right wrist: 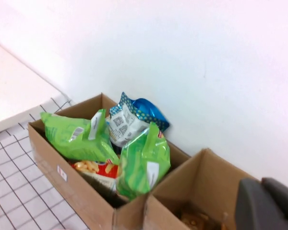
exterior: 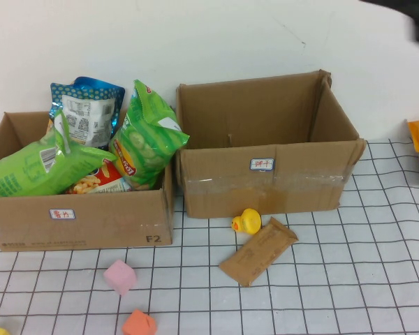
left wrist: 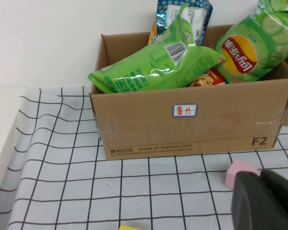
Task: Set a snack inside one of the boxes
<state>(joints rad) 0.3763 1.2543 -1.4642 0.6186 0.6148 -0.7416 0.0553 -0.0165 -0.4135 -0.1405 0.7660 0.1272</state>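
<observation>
Left tool (left wrist: 266, 201) low before the chip box (left wrist: 192, 120), right tool (right wrist: 269, 203) raised above both boxes; both grips shut, empty.

Two cardboard boxes along the table's far edge: left box (exterior: 84, 216) filled with snack bags (exterior: 143, 139); right box (exterior: 265, 183) open. In front, a yellow duck (exterior: 247, 221) beside a brown packet (exterior: 259, 251); pink block (exterior: 119, 276) and orange block (exterior: 139, 324) toward the near edge

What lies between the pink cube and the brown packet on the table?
In the high view, only bare grid cloth separates the pink cube from the brown packet. The left tool shows only in its wrist view; the right tool also shows at the high view's top right corner.
</observation>
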